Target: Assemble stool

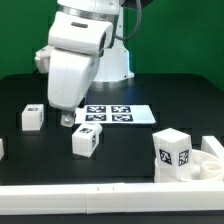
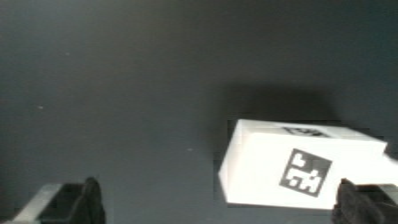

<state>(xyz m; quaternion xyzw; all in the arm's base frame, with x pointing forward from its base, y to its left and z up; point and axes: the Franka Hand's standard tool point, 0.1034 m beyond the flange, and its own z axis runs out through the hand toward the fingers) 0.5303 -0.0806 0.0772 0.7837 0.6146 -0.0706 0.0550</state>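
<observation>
My gripper (image 1: 66, 121) hangs low over the black table, jaws wide apart and empty; in the wrist view (image 2: 217, 206) both dark fingers (image 2: 68, 203) show at the frame's edge. One white tagged stool leg (image 1: 87, 139) lies just beside the gripper; in the wrist view the leg (image 2: 306, 160) sits close to one finger and not between the jaws. A second leg (image 1: 32, 117) lies toward the exterior view's left. A third leg (image 1: 173, 152) stands at the front right. The round seat (image 1: 212, 163) shows partly at the right edge.
The marker board (image 1: 118, 115) lies flat behind the gripper. A white rail (image 1: 100, 195) runs along the front edge of the table. Another white piece (image 1: 2, 148) peeks in at the exterior view's left edge.
</observation>
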